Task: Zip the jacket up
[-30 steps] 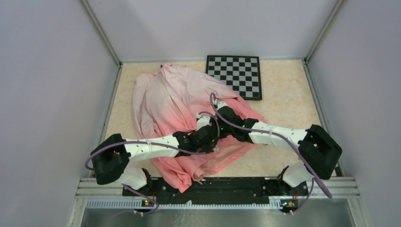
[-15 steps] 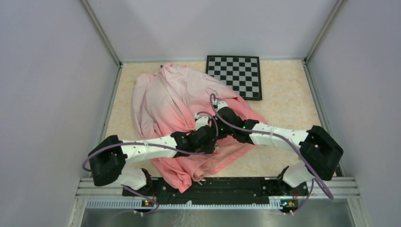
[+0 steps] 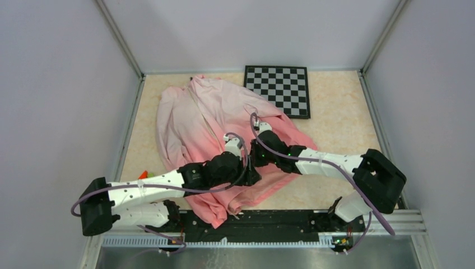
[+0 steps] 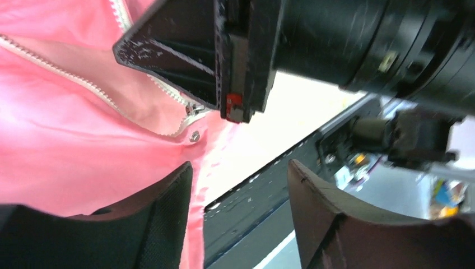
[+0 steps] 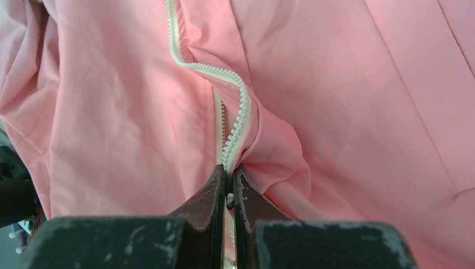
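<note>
While right claw [image 5: 228, 171] still tight on jacket zipper [image 5: 238, 120]; left elbow [image 3: 98, 210] farther left

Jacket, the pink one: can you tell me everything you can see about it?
The jacket is thin, soft-looking cloth, pale pink at the far collar, deeper coral toward the near hem. It lies crumpled, front up, on the table. Its white zipper looks undone, two toothed edges meeting where the right gripper is shut on it. The left gripper hangs open beside the hem.
</note>
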